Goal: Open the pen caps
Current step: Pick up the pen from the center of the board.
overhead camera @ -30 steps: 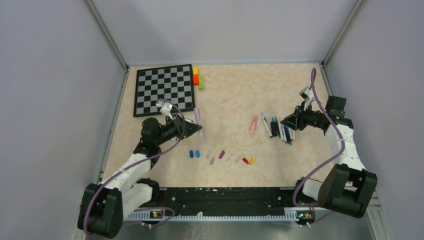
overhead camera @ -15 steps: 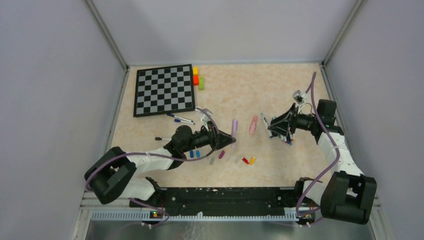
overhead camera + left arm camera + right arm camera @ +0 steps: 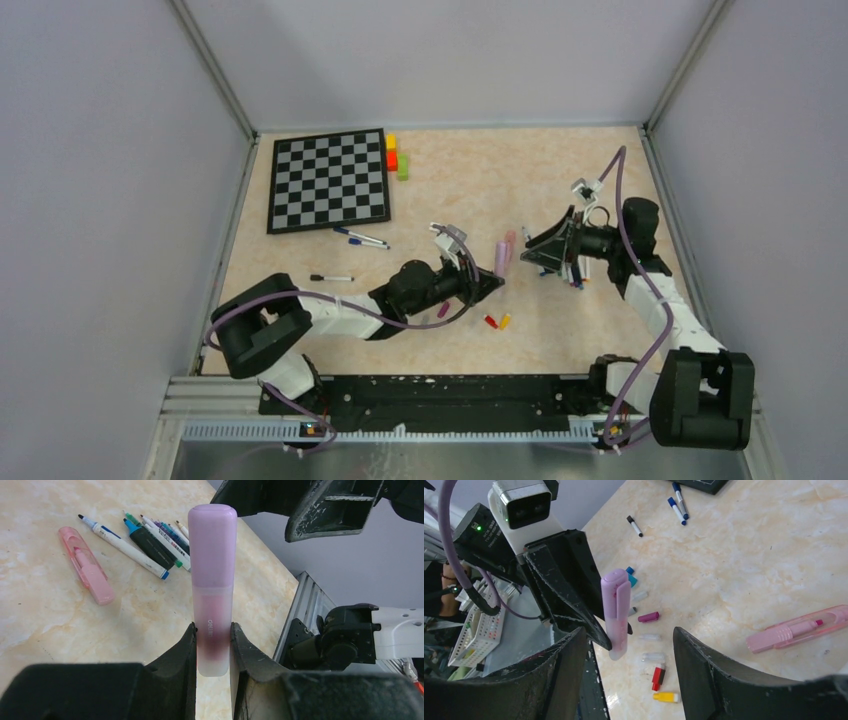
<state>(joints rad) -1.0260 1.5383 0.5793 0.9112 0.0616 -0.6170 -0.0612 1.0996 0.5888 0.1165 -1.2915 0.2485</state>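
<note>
Top view high above table, wrist views close, facing each other, sharing purple highlighter

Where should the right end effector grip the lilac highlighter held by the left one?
Probably its opaque lilac cap, approached crosswise from the right arm's side. The left end effector clamps the translucent barrel below, so only the cap stands free, facing the open right end effector.

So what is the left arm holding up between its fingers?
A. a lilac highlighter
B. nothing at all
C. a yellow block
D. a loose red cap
A: in the left wrist view the left gripper is shut on the lilac highlighter, which stands upright in its grip.
</note>
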